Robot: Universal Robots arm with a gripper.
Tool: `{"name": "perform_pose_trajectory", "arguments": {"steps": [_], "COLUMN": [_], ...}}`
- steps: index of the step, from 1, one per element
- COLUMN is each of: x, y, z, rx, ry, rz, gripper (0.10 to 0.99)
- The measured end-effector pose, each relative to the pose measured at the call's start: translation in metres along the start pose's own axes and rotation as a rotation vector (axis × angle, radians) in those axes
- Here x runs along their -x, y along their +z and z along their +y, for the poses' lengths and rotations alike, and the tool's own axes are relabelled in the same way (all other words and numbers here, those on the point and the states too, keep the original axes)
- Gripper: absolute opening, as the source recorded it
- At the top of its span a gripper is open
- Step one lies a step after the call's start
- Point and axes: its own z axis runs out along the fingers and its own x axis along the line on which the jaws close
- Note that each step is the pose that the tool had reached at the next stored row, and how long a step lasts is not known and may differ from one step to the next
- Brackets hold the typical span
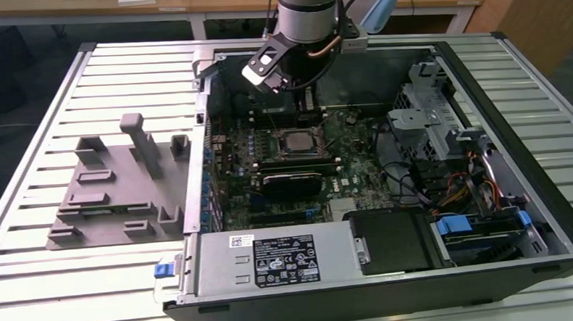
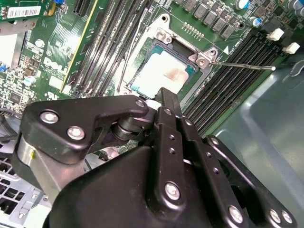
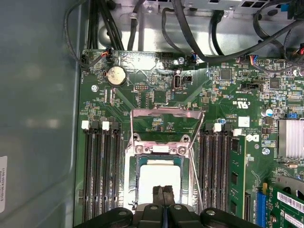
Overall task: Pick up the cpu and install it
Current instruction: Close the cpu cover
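Slatted table, open case, cpu in socket (in both wrist views)

black label: on the power supply; white print too small to read
white sticker: same housing; print too small
motherboard: large white lettering; barcode sticker
case wall: edge sticker; unreadable
cpu: top washed out, marking illegible

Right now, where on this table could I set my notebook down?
Bare slats of the ribbed metal table lie between the grey plastic tray and the table's near edge, and beyond the tray. The open black computer case is crowded: the black gripper hangs over the green motherboard.
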Motion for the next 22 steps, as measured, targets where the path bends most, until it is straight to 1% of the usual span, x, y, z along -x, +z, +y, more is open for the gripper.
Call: {"name": "perform_pose_trajectory", "arguments": {"steps": [7,10,13,20,22], "x": [0.0000,0.0001,0.0002,0.0006,0.0006], "y": [0.0000,-0.0018,-0.0051,-0.0155,-0.0162], "z": [0.0000,0.0000,0.0001,0.0004,0.0004], "rx": [0.000,0.000,0.000,0.000,0.000], "ry": [0.000,0.000,0.000,0.000,0.000], "rz": [0.0044,0.0044,0.0044,0.0044,0.0045], "gripper": [0.106,0.106,0.106,0.106,0.106]}}
